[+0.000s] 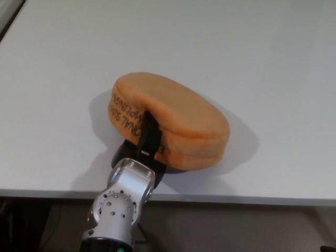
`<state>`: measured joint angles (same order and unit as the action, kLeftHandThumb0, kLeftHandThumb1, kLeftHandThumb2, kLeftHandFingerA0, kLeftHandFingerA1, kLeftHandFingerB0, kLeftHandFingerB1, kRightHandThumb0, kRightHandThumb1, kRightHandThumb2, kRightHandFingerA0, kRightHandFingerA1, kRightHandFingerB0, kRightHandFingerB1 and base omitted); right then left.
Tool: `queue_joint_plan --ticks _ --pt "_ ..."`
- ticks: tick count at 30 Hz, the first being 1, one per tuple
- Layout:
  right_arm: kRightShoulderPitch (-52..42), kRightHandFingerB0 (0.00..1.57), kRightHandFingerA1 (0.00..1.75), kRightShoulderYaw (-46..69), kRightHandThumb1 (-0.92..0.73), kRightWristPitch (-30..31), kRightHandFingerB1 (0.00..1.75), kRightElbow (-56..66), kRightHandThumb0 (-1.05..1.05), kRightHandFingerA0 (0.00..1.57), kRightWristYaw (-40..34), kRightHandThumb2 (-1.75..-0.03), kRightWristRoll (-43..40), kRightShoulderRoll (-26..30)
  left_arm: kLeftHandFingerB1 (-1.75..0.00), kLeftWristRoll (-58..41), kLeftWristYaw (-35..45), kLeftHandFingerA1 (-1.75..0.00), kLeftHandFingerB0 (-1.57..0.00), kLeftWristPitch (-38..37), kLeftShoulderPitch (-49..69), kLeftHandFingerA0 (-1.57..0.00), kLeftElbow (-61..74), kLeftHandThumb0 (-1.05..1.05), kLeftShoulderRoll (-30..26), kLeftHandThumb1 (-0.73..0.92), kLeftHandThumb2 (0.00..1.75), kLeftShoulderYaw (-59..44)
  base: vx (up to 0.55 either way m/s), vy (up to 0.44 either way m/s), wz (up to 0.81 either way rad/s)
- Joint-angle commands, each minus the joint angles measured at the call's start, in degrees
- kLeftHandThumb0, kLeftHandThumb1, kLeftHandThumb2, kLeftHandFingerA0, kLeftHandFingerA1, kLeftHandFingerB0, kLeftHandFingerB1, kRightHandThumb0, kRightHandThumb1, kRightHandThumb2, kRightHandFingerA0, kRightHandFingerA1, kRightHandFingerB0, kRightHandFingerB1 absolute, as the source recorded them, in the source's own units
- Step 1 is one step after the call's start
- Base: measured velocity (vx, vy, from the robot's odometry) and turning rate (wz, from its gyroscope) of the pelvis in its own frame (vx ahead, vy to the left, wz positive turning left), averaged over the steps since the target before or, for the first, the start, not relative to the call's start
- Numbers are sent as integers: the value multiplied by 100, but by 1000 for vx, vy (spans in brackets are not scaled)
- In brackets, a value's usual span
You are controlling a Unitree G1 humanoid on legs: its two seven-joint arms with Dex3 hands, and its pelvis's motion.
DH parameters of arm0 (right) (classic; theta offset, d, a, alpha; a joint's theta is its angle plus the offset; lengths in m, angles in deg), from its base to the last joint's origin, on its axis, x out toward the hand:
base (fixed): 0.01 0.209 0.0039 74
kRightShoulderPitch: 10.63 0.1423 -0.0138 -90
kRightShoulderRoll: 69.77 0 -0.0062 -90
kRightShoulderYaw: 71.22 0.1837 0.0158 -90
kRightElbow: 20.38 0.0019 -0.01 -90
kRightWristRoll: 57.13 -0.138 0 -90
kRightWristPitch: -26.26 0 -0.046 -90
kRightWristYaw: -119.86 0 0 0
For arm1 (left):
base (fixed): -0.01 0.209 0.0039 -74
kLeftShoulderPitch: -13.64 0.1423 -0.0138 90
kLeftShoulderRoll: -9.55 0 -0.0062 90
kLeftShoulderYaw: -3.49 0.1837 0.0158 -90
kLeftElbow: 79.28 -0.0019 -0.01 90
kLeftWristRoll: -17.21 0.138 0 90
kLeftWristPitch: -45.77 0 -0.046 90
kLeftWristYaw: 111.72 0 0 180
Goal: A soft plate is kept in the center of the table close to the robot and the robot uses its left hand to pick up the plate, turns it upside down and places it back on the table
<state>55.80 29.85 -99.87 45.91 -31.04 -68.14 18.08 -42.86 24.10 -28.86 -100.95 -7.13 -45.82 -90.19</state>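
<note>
Pinching the plate (170,126) by its near rim, clear of the table (273,63), the left hand (144,144) should, by my judgement, lower evenly before releasing, lest the foam spring or roll.

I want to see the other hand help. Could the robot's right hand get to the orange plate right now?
Probably yes, but I can't be sure. The right hand is out of the picture. The plate's right side faces bare white table, with nothing blocking it. The left hand grips only its near rim.
</note>
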Motion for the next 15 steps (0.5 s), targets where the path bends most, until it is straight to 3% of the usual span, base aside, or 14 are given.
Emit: queue_joint_plan --ticks 1,2,4,5,11,13,14,15 --pt "100 32 52 -65 -86 508 41 183 -49 49 -258 -65 85 -18 -104 -607 -548 -175 -62 168 648 -97 226 -38 2002 73 61 65 0 0 0" --pt "125 32 52 -75 -87 511 42 184 -48 48 -269 -65 96 -28 -101 -635 -566 -145 -72 149 597 -124 235 -46 1998 55 92 63 0 0 0" --pt "177 33 51 -142 -86 542 41 174 -48 49 -325 -66 143 -115 -111 -681 -607 -147 -67 191 528 -124 303 -49 1918 55 91 106 0 0 0" --pt "208 31 52 -179 -86 527 41 144 -48 48 -330 -65 157 -152 -123 -677 -648 -175 -59 253 453 -96 323 -40 1858 72 61 155 0 0 0" --pt "231 32 51 -159 -85 397 40 41 -46 50 -365 -65 190 -122 -136 -614 -770 -175 -51 456 124 -97 433 -43 1516 75 62 250 0 0 0" --pt "244 32 51 -164 -85 298 40 -52 -49 49 -324 -65 198 -91 -109 -632 -861 -175 -57 441 102 -99 545 -43 1478 70 69 272 0 0 0" --pt "252 32 51 -172 -85 292 40 -62 -49 49 -335 -65 221 -85 -109 -642 -876 -175 -57 441 75 -99 562 -43 1458 70 69 267 0 0 0" --pt "266 31 52 -184 -85 291 41 -68 -49 48 -337 -65 230 -84 -124 -679 -895 -175 -51 445 17 -97 575 -42 1439 75 62 246 0 0 0"
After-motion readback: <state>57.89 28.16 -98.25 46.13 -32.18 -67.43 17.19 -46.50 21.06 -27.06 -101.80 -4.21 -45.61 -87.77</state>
